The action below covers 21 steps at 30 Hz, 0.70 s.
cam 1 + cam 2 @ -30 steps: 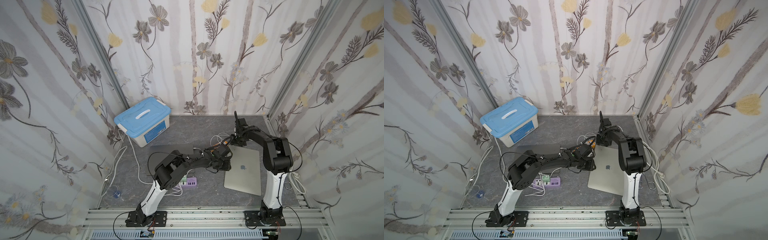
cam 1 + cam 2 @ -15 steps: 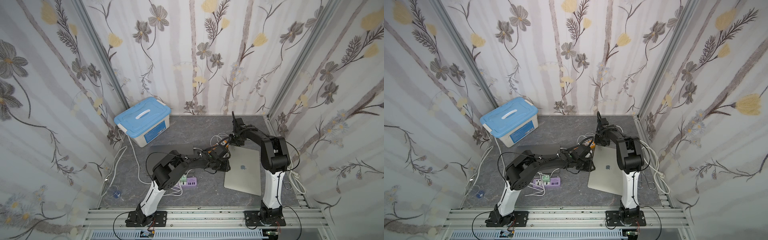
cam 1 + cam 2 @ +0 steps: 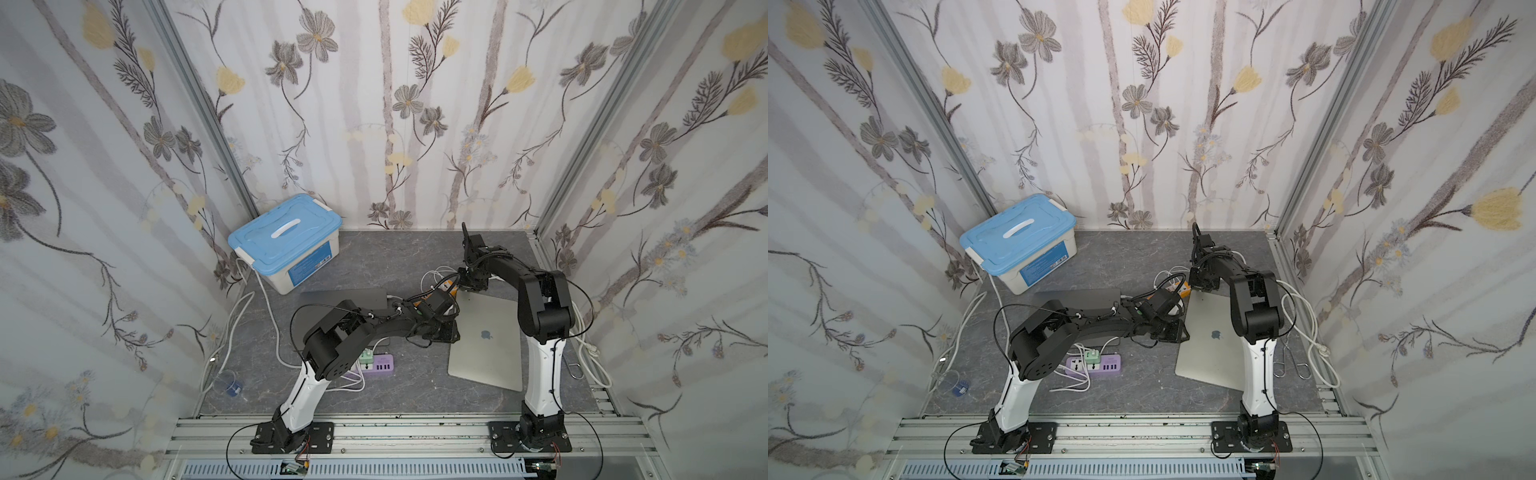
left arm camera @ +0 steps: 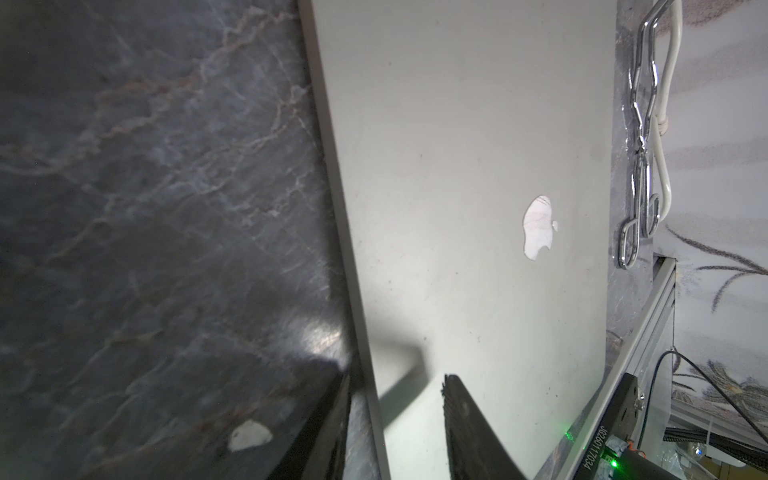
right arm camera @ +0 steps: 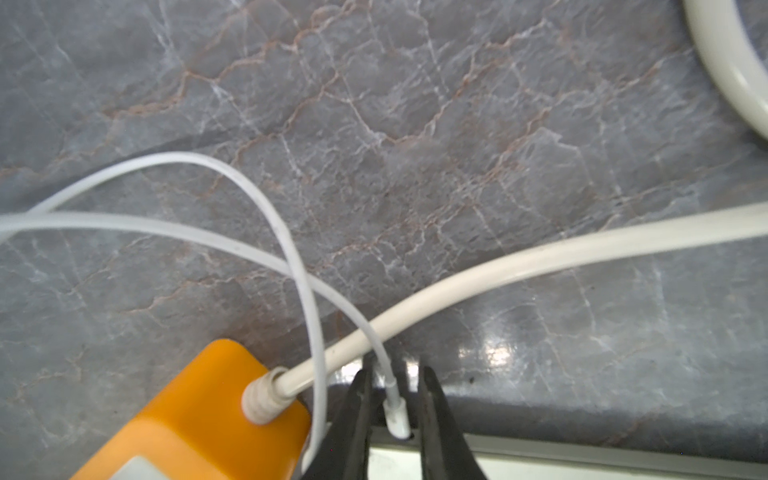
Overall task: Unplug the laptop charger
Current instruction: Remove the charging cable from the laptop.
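Charger plug [image 5: 397, 417] is sitting between right gripper [image 5: 392, 399] jaws, not yet pinching it, left gripper [image 4: 395, 399] straddling laptop [image 4: 478, 166] edge; plug risking slipping free if pulled crooked.

Closed silver laptop [image 3: 486, 336] lies flat on the grey marbled table, lid logo up, and the thin white charger plug [image 5: 397, 415] sits seated in its back edge, cable looping away.

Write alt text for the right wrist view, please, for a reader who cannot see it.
The right gripper's two dark fingers straddle a small white charger plug seated in the laptop's edge, its thin cable looping away. An orange power strip lies beside it on grey marbled table.
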Each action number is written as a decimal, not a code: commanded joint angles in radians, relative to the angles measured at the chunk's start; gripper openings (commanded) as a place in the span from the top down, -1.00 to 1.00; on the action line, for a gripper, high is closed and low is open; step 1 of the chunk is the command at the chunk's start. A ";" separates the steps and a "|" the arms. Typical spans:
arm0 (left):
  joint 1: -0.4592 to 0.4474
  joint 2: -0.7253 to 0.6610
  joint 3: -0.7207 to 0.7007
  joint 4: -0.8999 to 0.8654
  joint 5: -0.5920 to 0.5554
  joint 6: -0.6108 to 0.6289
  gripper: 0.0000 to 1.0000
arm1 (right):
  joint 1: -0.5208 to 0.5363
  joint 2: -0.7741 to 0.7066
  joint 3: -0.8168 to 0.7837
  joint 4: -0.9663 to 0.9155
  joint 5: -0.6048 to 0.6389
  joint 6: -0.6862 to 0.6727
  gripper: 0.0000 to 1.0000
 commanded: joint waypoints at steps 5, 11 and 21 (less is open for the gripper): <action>0.002 -0.006 -0.004 -0.034 -0.005 0.001 0.18 | -0.005 0.004 0.010 -0.027 0.018 0.012 0.69; 0.001 -0.013 -0.009 -0.039 -0.010 0.003 0.18 | -0.008 0.011 0.022 -0.027 -0.004 0.009 0.81; 0.004 -0.015 -0.007 -0.055 -0.016 0.009 0.18 | -0.018 0.009 0.057 -0.015 0.016 0.011 0.93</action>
